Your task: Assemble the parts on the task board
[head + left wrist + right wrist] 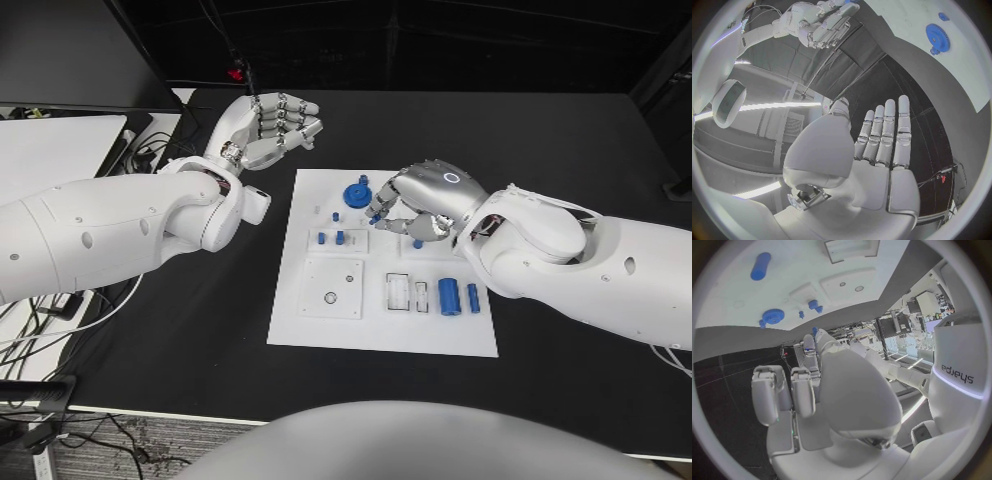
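Matt white task board [382, 330], smooth blue plastic parts [450, 297], matt black table [577, 140], glossy silver hand [418, 200]

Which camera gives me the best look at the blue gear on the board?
The head view: the blue gear sits unobstructed near the task board's far edge. The left wrist view shows it at the rim, distorted; the right wrist view shows it small and distant.

We see a black table [577, 160] with a matte top. The white task board [382, 335] lies flat on it, about midway between the table's left and right edges and nearer its front edge than its far edge. Past the left edge we make out a pale surface [58, 145] and loose cables [144, 150].
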